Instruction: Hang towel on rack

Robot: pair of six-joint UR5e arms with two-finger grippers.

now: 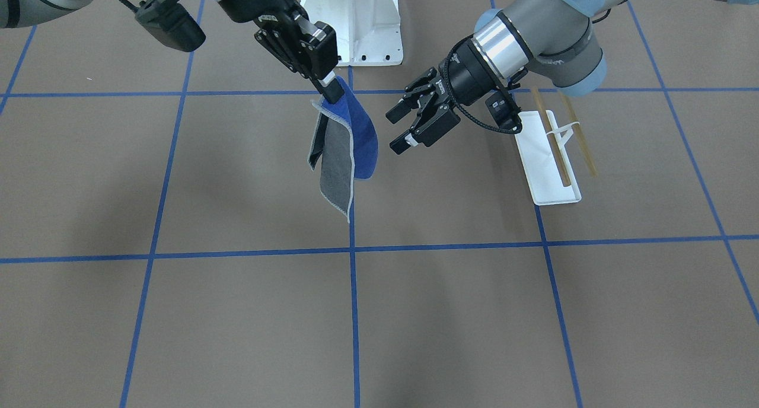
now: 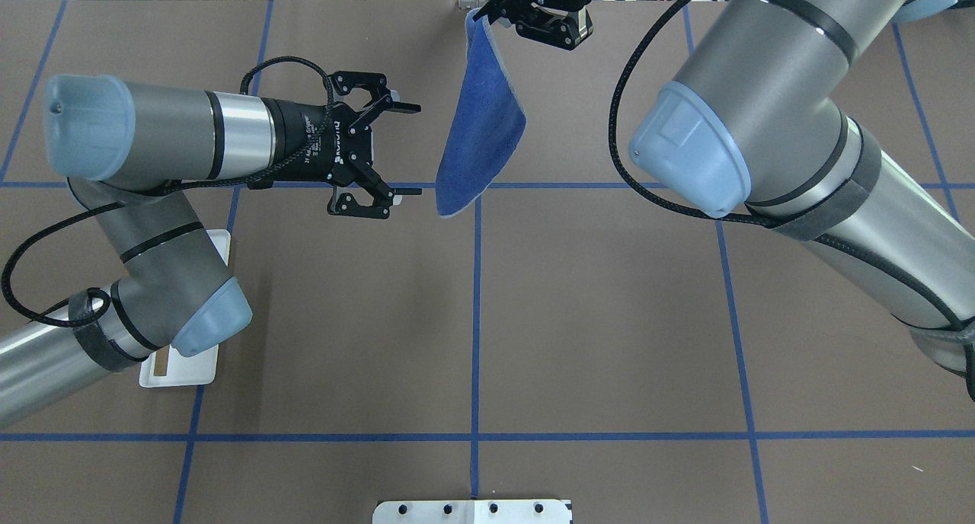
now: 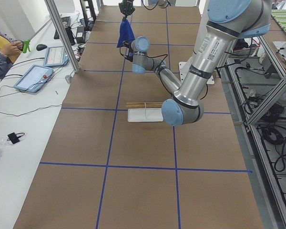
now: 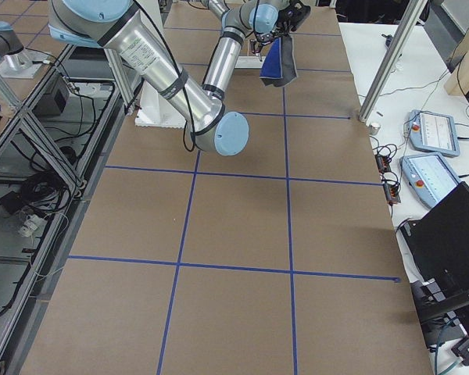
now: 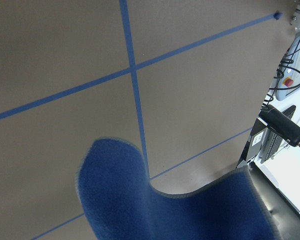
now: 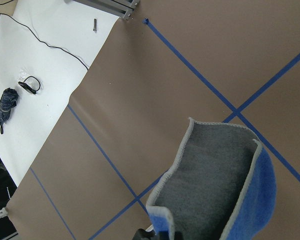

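My right gripper [image 1: 332, 88] is shut on the top corner of the towel [image 1: 347, 141], which hangs folded in the air above the table, blue side and grey side both showing. From overhead the towel [image 2: 484, 128] hangs below the right gripper [image 2: 487, 14]. My left gripper [image 1: 396, 130] is open and empty, level with the towel and a short gap to its side, jaws facing it [image 2: 415, 151]. The rack [image 1: 557, 153] stands on its white tray base [image 1: 548, 182] behind the left arm, its two wooden rods bare. The towel fills the bottom of the left wrist view [image 5: 165, 200] and of the right wrist view [image 6: 215, 185].
A large white bolted pedestal [image 1: 356, 22] stands at the robot's side of the table. Blue tape lines cross the brown table cover. From overhead the left arm's elbow hides most of the rack [image 2: 183, 368]. Operators' tablets [image 3: 35, 76] lie on the white bench beyond the table's edge.
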